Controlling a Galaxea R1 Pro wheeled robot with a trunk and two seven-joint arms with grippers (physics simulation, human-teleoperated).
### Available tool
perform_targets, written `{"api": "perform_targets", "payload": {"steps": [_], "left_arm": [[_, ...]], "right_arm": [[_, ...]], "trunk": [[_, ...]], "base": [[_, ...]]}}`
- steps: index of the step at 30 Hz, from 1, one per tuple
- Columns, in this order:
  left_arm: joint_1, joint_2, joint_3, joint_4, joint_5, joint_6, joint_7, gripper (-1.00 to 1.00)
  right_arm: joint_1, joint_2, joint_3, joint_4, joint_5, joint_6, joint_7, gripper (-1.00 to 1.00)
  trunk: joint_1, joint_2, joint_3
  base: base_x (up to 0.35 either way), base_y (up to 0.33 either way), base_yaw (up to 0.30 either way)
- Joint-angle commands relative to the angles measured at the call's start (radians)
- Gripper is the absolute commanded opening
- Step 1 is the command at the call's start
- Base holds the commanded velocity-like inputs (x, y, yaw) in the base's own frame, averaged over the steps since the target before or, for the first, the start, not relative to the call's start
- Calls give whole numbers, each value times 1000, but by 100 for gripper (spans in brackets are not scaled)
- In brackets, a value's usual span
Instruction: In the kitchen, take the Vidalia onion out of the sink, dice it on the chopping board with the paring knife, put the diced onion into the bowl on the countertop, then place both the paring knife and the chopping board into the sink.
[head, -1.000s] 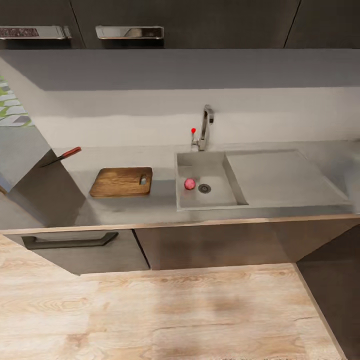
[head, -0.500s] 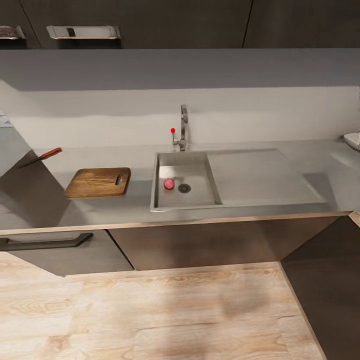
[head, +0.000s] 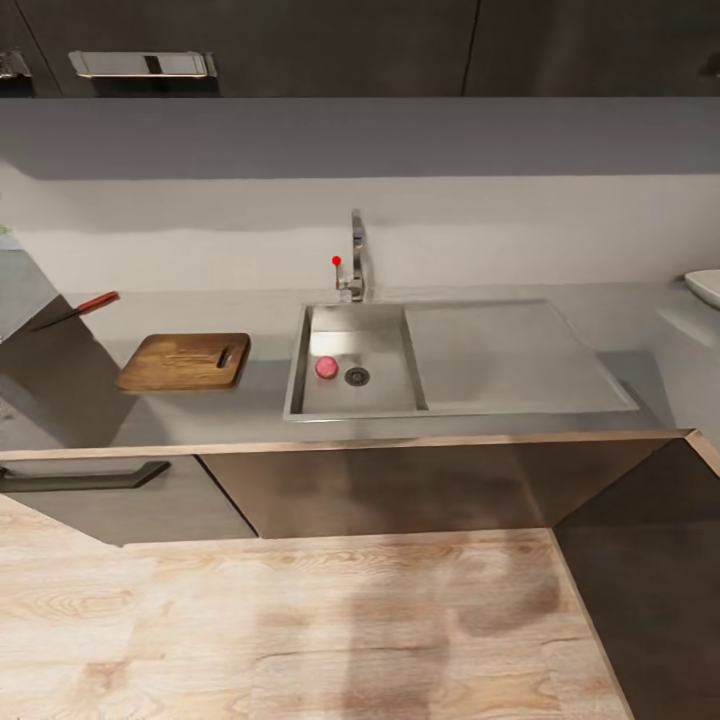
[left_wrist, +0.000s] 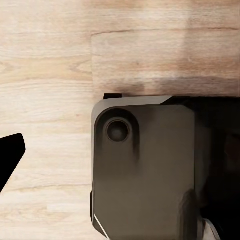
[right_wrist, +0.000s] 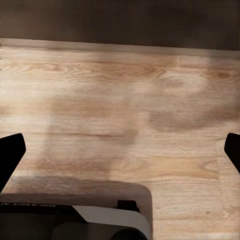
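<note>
Your right gripper (right_wrist: 120, 150) hung wide open over the wooden floor (right_wrist: 120, 100), holding nothing; of your left gripper (left_wrist: 10, 160) one dark fingertip showed, so I cannot tell its opening. On the table (head: 200, 420), the Vidalia onion (head: 326, 367) lay inside the sink (head: 400, 405), just beside the drain. Left of the sink sat the chopping board (head: 185, 361), with the paring knife (head: 75, 311) beyond it. Far right of the sink, the bowl (head: 705, 286) showed.

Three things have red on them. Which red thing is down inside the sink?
The Vidalia onion, a small round pinkish-red ball lying beside the drain in the sink. The paring knife lies far left on the countertop, and the tap lever's red tip stands above.
</note>
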Motion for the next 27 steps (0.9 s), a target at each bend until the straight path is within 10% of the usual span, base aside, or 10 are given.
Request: {"api": "perform_targets", "payload": {"steps": [1, 27], "left_arm": [[0, 0, 0, 0, 1, -2, 0, 100], [0, 0, 0, 0, 1, -2, 0, 100]], "right_arm": [[0, -2, 6, -1, -8, -2, -6, 100], [0, -2, 6, -1, -8, -1, -6, 100]], "trunk": [[1, -2, -1], [1, -2, -6]], "base": [[0, -5, 24], [0, -134, 38]]}}
